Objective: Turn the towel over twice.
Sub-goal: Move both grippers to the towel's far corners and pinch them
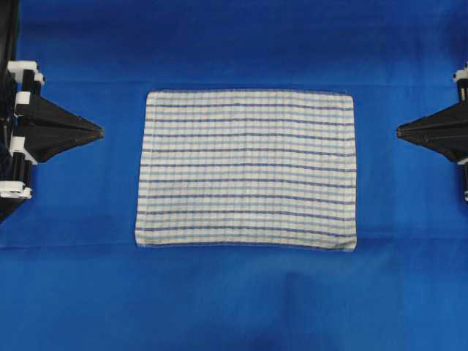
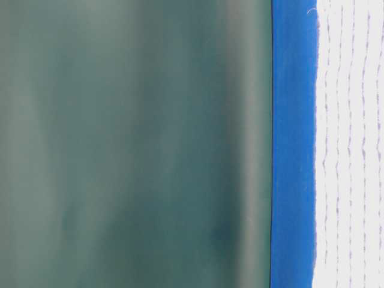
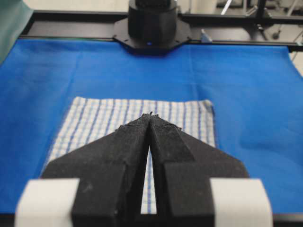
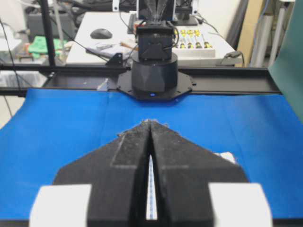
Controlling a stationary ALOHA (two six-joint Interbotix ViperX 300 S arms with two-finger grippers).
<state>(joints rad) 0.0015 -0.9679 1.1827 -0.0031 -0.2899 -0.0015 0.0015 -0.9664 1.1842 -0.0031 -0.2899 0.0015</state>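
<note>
One towel (image 1: 246, 170) lies flat and spread at the middle of the blue tabletop (image 1: 234, 307). The left hand (image 1: 99, 132) and right hand (image 1: 399, 131), both closed and empty, point at it from either side, well apart. The right wrist view shows a cluttered desk (image 4: 118, 33) beyond.

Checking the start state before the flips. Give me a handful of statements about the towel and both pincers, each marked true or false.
1. The towel lies flat and spread open on the blue table covering. True.
2. The left pincer is shut on a towel corner. False: it is shut on nothing, off to the towel's side.
3. The right pincer is shut. True.
4. The towel is folded in half. False: it lies in a single open rectangle.
5. The towel's stripes run from one pincer toward the other. True.
</note>
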